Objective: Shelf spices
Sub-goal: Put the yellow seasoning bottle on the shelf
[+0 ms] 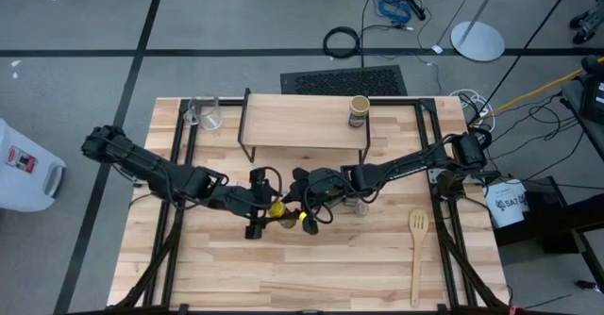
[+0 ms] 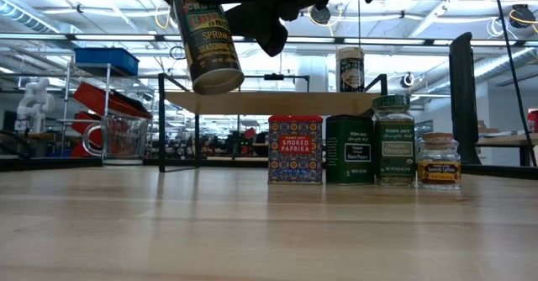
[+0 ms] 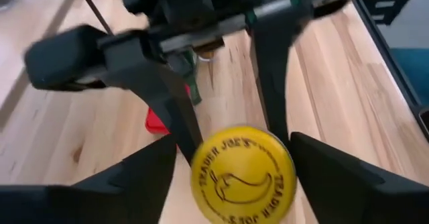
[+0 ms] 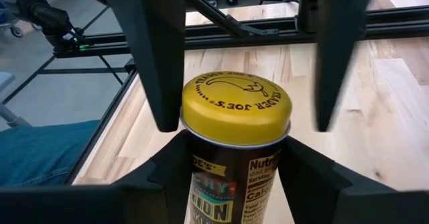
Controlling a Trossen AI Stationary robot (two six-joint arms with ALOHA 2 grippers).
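One yellow jar (image 4: pixel 234 127) hangs tilted above the desk (image 1: pixel 330 268), the right gripper (image 4: pixel 234 143) with its jaws closed on the jar's body, left gripper (image 3: pixel 231 163) jaws wide beside its lid. Four spices stand in front of the shelf (image 1: pixel 302 124); one tan jar (image 1: pixel 359 110) stands on top.

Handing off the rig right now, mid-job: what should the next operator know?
Left tool open, either side of the yellow jar.
Right tool shut on the yellow jar, held above the table.
Tan jar stands on the shelf: done.
Red tin, dark tin, green-lidded jar and tiny brown jar stand in a row on the table.
Left: shelve the yellow jar, then those four.
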